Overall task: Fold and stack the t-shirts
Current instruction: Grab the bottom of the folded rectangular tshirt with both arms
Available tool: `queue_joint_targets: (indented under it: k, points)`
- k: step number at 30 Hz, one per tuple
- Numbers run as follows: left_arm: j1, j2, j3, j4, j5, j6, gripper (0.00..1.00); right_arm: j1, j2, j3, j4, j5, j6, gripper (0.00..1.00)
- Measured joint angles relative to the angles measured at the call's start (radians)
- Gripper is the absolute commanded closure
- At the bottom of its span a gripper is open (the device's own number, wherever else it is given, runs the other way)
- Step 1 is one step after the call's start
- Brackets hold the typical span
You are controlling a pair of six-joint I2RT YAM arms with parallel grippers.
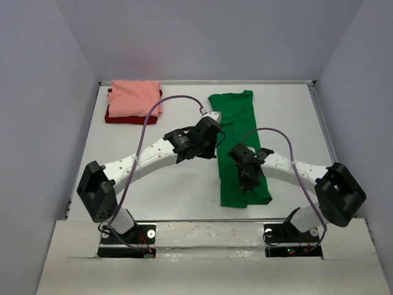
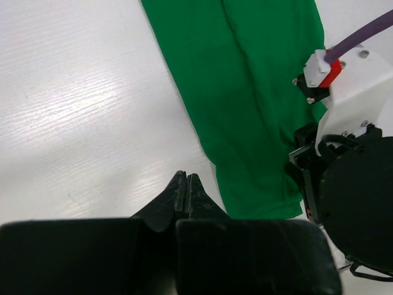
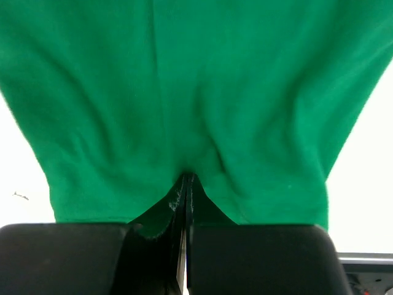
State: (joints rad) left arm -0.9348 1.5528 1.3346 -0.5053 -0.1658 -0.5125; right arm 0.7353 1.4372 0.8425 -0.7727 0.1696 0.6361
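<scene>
Top view, table (image 1: 184, 200): white surface, with both arm bases at its near edge.
Top view, green t-shirt (image 1: 236, 117): folded into one long narrow strip that runs from the far edge toward the near side, right of centre.
Top view, salmon pink t-shirt (image 1: 135, 97): folded, lying on top of the dark red t-shirt (image 1: 129, 118) at the far left corner, well apart from the green one.
Top view, left gripper (image 1: 212, 147): over the strip's left edge, about mid-length.
Top view, right gripper (image 1: 249, 181): on the strip's near part.
Left wrist view, left gripper (image 2: 186, 184): fingers pressed together with nothing between them, over bare table (image 2: 80, 104), just beside the green t-shirt (image 2: 245, 92).
Left wrist view, right arm (image 2: 356, 203): at the strip's near end, with a purple cable.
Right wrist view, right gripper (image 3: 185, 184): fingers closed, pinching the green t-shirt (image 3: 196, 80), whose cloth puckers toward the tips.
Right wrist view, table (image 3: 368, 153): shows on either side of the cloth.
</scene>
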Motion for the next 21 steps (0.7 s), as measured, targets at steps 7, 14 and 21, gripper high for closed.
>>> queue_joint_targets:
  k: [7,14,21]
  points:
    - [0.006,-0.037,-0.015,0.013,0.003,0.002,1.0,0.044,0.084,0.005,0.024,0.012,0.043,1.0]
    - [0.023,-0.05,-0.035,0.015,0.012,0.01,1.0,0.071,0.138,0.052,0.005,0.022,0.049,1.0]
    - [0.034,-0.05,-0.035,0.015,0.014,0.014,1.0,0.092,0.184,0.098,-0.011,0.027,0.048,1.0]
